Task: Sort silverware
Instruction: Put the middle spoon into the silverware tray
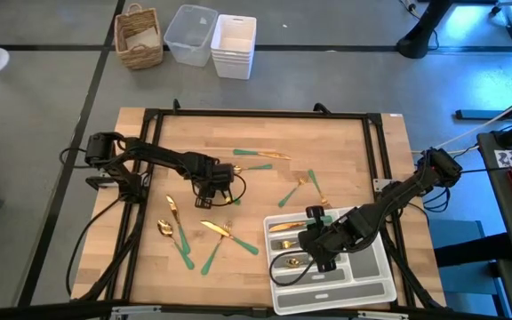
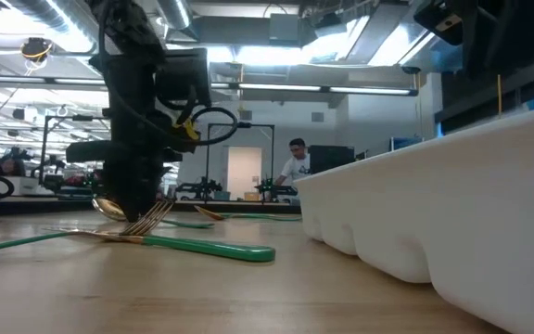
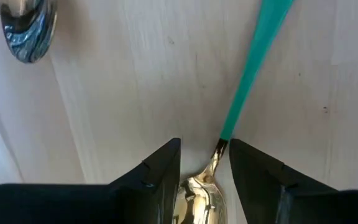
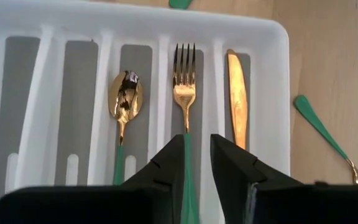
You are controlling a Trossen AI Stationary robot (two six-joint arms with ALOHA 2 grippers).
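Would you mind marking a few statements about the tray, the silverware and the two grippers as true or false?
1. The white tray holds a spoon, a fork and a knife, each in its own slot. True.
2. The right gripper hovers over bare wood. False: it is over the tray, its fingers on either side of the fork's green handle.
3. The left gripper has its fingers on either side of a spoon on the table. True.
4. All the silverware is already in the tray. False: several pieces still lie on the table.
5. The tray sits at the table's far left. False: it is near the front right.
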